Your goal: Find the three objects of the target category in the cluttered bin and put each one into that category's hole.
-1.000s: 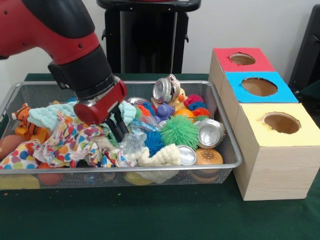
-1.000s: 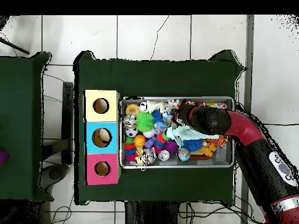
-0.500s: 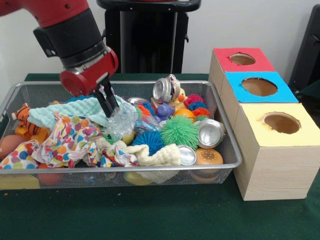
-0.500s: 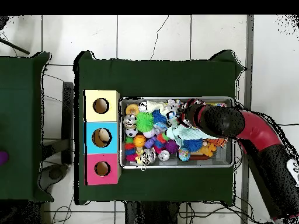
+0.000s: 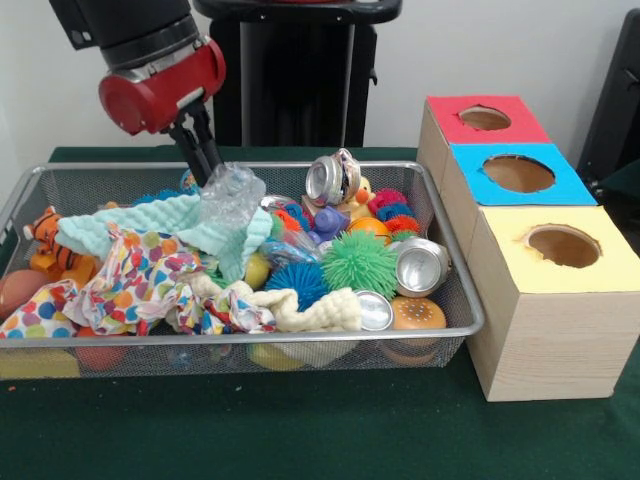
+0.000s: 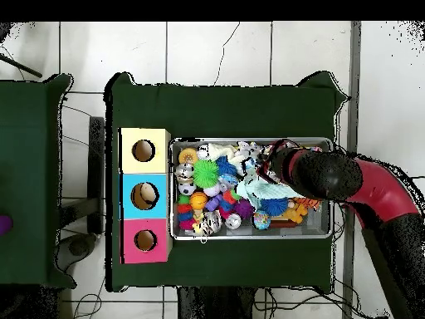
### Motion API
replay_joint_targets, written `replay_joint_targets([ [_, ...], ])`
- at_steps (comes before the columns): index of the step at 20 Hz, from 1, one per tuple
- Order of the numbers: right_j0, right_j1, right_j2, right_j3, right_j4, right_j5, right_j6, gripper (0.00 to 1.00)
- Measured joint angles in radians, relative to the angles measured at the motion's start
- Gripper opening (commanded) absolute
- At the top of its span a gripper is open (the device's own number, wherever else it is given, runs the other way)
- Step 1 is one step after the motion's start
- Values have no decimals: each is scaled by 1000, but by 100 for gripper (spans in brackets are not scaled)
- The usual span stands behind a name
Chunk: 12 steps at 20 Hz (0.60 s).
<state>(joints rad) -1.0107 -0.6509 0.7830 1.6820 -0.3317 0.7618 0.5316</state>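
Overhead, the arm comes in from about three o'clock, its tool (image 5: 202, 150) clamped on a crumpled clear bag (image 5: 228, 196) above the wire bin (image 5: 455, 290).

Table (image 5: 300, 440): green cloth cover.
On it: wire bin (image 5: 440, 250); beside it, wooden box (image 5: 550, 340) with three holes.

a crumpled clear plastic bag (image 5: 231, 197) hangs tilted above the mint cloth (image 5: 150, 228), pinched at its top.
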Motion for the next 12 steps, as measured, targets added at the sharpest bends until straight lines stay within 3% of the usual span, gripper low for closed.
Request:
replay_joint_targets([
  [12, 13, -116, 0, 101, 20, 0, 0, 0],
])
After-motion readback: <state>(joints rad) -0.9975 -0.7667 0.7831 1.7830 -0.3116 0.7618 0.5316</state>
